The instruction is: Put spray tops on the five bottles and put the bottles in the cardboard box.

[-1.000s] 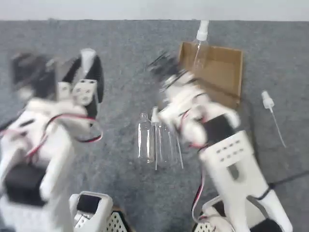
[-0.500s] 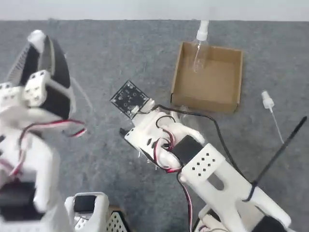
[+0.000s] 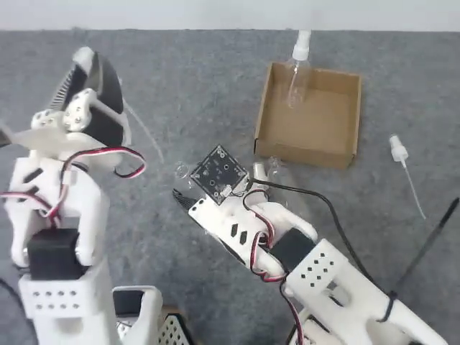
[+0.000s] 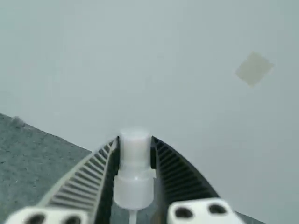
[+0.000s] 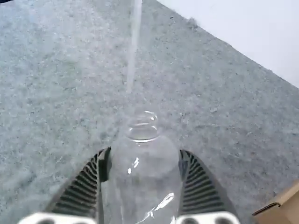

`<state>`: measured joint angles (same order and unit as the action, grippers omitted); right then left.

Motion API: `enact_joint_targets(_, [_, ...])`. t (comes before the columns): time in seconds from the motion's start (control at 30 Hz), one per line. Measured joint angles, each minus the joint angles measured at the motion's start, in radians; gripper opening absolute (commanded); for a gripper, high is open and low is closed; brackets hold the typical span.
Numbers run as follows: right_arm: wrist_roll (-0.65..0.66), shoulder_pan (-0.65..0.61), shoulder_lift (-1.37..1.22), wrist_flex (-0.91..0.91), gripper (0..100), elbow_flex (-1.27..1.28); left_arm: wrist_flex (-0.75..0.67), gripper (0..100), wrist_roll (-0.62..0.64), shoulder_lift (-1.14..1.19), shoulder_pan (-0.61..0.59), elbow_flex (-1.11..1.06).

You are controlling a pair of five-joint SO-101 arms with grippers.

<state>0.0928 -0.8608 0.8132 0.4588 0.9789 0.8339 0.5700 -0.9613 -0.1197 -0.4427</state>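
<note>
Since half a second back, the left arm has swung in from the 9 o'clock edge toward centre. Its left hand is raised and still clamped narrow on a spray top. The right arm has shifted slightly toward 4 o'clock, and an open bottle mouth now shows ahead of it, pointing to 10 o'clock. A second ago three bottles lay side by side at centre. The right arm now lies over that spot, with one bare bottle neck showing at its 1 o'clock side. The right hand grips a clear bottle by the shoulder, fingers pressed on both sides. The bottle is transparent and uncapped, with a threaded rim. The spray top is white, with a ribbed collar below the cap. Its thin dip tube comes down toward the bottle and ends just short of the mouth, not inside it. The cardboard box sits at 1 o'clock on the grey counter, unchanged. A capped bottle leans in the box against its 12 o'clock wall. A loose spray top lies on the counter at the box's 3 o'clock side, apart from it, with its tube trailing toward 5 o'clock.
</note>
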Motion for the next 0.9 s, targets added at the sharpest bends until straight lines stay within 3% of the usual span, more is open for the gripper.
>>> enact_joint_targets(0.3, [0.0,-0.002,0.0,0.0,0.5,0.002,-0.015,1,0.008,-0.003,0.072,-0.098])
enact_joint_targets(0.9, [0.0,-0.005,0.003,0.0,0.6,0.032,-0.041,1,0.005,-0.006,0.074,-0.1])
